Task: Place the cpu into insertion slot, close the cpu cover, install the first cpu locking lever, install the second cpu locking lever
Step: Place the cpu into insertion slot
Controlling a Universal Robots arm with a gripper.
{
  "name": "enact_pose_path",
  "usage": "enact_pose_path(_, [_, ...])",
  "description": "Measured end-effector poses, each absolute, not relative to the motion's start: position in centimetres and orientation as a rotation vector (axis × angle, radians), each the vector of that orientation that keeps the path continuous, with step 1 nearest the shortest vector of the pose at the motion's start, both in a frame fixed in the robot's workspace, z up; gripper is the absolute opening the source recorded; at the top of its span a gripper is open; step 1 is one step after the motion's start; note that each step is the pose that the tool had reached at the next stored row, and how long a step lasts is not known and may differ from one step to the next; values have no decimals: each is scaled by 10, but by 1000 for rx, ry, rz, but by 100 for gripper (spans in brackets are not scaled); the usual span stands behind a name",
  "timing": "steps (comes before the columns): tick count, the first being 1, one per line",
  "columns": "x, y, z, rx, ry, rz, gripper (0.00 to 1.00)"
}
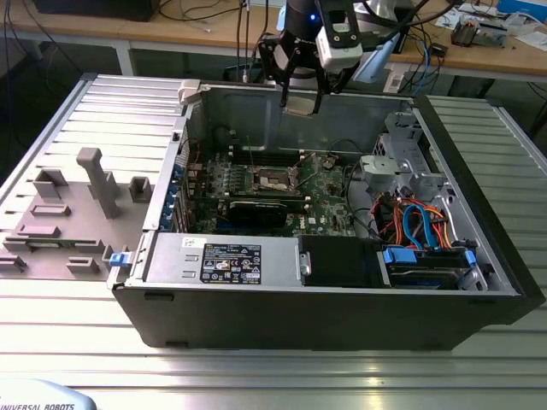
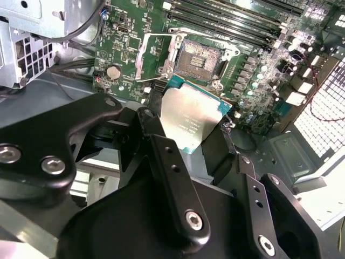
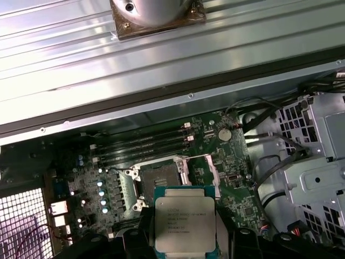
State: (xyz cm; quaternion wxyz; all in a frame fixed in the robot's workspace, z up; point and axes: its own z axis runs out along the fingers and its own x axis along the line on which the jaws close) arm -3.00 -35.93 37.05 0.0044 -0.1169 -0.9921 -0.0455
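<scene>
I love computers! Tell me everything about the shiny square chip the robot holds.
The cpu is a small flat square with a pale silver metal top, faint print on it and a thin green-blue edge. The end effector grips it by two opposite sides, holding it in the air above the motherboard, near the empty insertion slot. It is not in the slot yet.

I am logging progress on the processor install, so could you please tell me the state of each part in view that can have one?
cpu: gripped by its edges, held above the board, not yet seated.
gripper: shut on the cpu.
insertion slot: empty and uncovered.
cpu cover: open, folded back beside the insertion slot.
computer case: lying on its side, open on top.
</scene>
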Motion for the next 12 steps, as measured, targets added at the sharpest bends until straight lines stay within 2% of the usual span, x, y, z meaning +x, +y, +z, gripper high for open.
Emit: enact_pose_path(12, [-30,-359,370,-433,-3101,-143,54])
